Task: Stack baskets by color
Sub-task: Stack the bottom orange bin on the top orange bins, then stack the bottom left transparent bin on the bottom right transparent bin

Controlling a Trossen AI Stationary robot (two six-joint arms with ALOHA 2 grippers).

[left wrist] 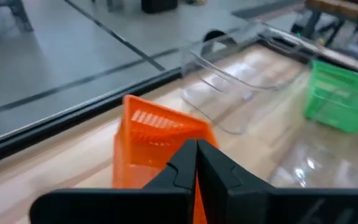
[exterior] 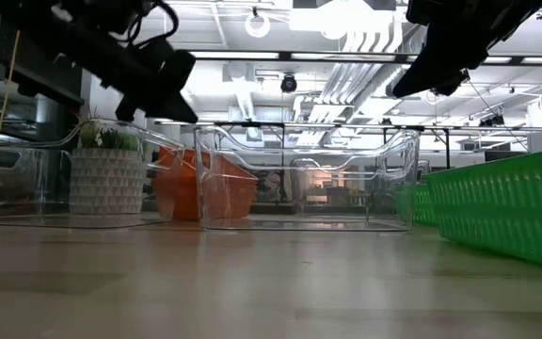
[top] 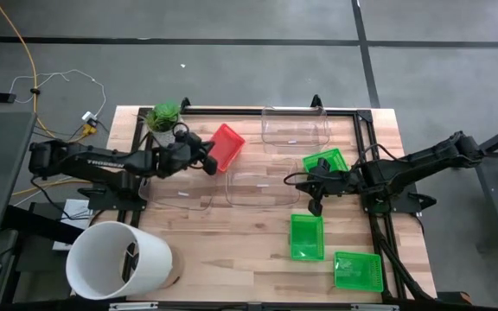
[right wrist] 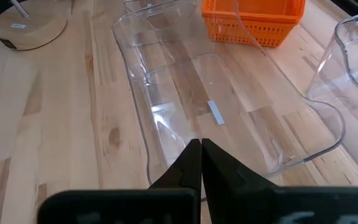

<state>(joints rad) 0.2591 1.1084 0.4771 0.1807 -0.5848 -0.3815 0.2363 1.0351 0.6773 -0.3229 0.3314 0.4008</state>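
One red basket (top: 226, 144) sits askew on the table at the far left, beside the plant; it also shows in the left wrist view (left wrist: 151, 134) and behind a clear wall in the low view (exterior: 200, 188). My left gripper (top: 207, 162) is shut, above and just left of the red basket, with nothing between its fingers (left wrist: 196, 163). Clear baskets stand at the far middle (top: 295, 128), in the middle (top: 258, 187) and under my left arm (top: 178, 195). Three green baskets (top: 325, 161), (top: 307, 236), (top: 357, 269) lie on the right. My right gripper (top: 315, 192) hangs shut above the middle clear basket (right wrist: 229, 106).
A big white bucket (top: 115, 259) lies at the near left corner with a wooden disc (right wrist: 27, 25) beside it. A small potted plant (top: 164, 117) stands at the far left corner. A dark frame (top: 361, 130) runs along the far and right edges. Bare wood lies near the front middle.
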